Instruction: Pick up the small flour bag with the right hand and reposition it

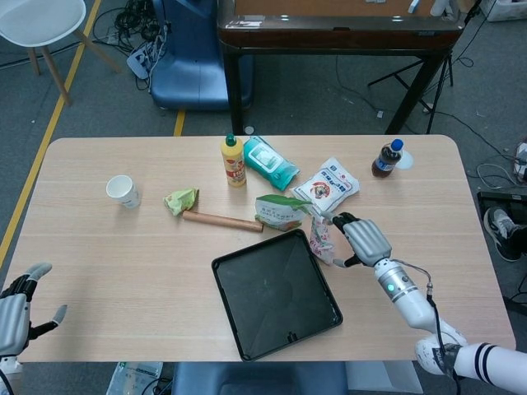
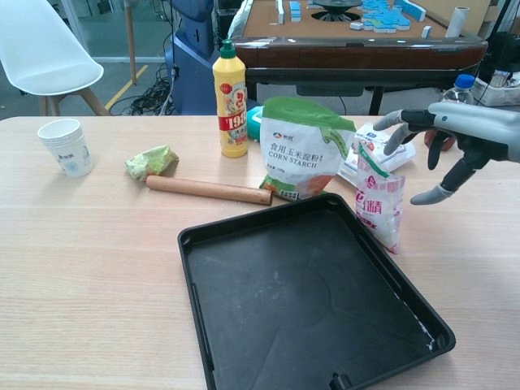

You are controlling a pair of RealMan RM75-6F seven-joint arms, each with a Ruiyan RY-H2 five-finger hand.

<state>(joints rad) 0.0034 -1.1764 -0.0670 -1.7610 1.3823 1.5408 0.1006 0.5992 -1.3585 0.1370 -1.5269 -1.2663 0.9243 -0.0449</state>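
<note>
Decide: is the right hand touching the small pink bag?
Apart. In the chest view the right hand has its fingers spread, with bare table showing between them and the bag.
</note>
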